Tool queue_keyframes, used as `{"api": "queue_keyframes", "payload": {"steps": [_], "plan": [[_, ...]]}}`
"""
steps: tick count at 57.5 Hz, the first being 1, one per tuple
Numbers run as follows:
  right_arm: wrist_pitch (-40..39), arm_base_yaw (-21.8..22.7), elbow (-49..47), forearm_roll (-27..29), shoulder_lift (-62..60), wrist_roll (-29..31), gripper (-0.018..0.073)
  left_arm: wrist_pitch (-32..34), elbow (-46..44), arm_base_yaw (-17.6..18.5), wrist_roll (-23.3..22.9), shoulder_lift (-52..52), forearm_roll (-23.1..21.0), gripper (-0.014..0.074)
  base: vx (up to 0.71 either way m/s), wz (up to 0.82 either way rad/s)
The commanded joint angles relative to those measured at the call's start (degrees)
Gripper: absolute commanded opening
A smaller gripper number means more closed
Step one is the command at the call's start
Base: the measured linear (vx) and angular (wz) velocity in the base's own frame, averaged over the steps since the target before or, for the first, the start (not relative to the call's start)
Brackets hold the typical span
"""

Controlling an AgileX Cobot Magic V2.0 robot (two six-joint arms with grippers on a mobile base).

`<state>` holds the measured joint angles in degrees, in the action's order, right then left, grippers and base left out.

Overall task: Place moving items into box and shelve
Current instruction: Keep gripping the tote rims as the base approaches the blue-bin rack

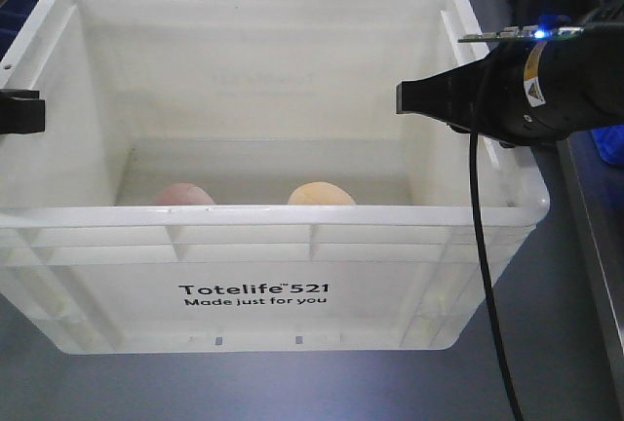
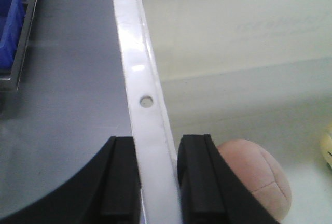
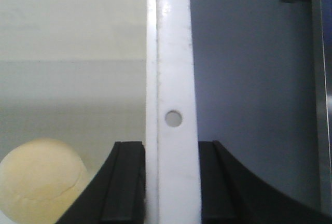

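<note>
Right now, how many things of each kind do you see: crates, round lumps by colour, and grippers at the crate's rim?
White crate: 1
Pinkish-beige lump: 1
Yellow-orange lump: 1
Grippers astride the rim: 2 (left gripper, right gripper)
Total: 5

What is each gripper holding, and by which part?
The white crate, by its rim: left gripper clamps the left side's rim, right gripper the right side's.

The front camera is looking down into the crate [image 1: 117, 285] from its near side. Wrist cameras are looking closely down along its left rim [image 2: 148, 141] and right rim [image 3: 174, 68], sharing its interior.
</note>
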<state>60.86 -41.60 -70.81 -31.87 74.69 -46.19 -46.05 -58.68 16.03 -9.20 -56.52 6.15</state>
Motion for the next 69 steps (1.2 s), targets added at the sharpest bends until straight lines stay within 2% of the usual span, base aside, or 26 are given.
{"api": "queue_keyframes", "payload": {"steps": [1,69], "plan": [[-6.1,-0.4,-2.3,-5.8,-1.9,0.7,0.0075,9.0,-2.5,0.9,0.9,1.5,-1.4,0.0119,0.39,-0.3],[-5.8,-0.4,-2.3,-5.8,-1.9,0.7,0.0075,8.9,-2.5,0.9,0.9,1.5,-1.4,0.0119,0.47,-0.1]]}}
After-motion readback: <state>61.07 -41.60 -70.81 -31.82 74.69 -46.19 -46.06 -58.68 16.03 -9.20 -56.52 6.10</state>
